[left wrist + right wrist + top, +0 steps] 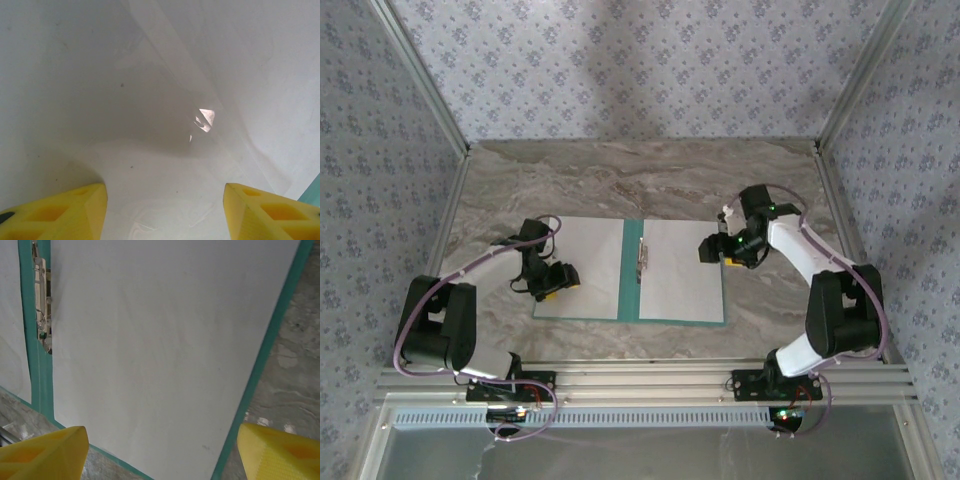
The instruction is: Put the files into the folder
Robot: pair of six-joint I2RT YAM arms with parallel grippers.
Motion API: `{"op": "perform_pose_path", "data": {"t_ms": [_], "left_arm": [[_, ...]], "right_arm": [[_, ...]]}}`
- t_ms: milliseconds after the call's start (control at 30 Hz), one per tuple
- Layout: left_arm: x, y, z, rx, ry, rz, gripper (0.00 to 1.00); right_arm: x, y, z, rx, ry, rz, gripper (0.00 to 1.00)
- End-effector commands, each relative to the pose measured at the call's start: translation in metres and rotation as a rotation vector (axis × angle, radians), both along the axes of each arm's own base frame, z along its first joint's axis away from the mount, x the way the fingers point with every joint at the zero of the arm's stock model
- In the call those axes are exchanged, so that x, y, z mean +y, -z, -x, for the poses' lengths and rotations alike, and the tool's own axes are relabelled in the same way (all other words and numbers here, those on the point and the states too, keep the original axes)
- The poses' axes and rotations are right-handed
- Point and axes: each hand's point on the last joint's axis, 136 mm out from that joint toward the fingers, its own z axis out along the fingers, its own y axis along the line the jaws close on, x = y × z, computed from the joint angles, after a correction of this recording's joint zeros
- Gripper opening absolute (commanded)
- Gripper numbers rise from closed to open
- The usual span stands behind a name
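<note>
Grey marbled worktop (620, 175) between flower-papered walls carries the teal folder (629, 285), which lies open and flat. The files (590, 255) rest inside it, one white sheet on each half, with a metal clip (642, 256) at the fold between them. The left pincer (557, 282) hangs low over the left sheet, its yellow fingers (60, 212) spread. The right pincer (709, 249) stands spread wide above the outer edge of the right sheet (680, 275).
</note>
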Motion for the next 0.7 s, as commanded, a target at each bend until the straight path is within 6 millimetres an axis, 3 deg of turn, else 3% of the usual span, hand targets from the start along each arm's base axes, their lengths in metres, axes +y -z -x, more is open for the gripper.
{"op": "perform_pose_path", "data": {"t_ms": [0,367,667], "left_arm": [[-0.001,-0.005,0.001,0.003,0.004,0.015,0.64],[-0.005,-0.011,-0.001,-0.016,0.005,0.028,0.64],[-0.016,-0.048,-0.015,-0.124,0.029,0.035,0.77]], "right_arm": [[-0.009,-0.014,0.003,-0.007,0.025,0.034,0.80],[0.005,-0.037,0.004,-0.067,0.031,-0.081,0.79],[0.017,-0.064,0.006,-0.147,0.031,-0.188,0.78]]}}
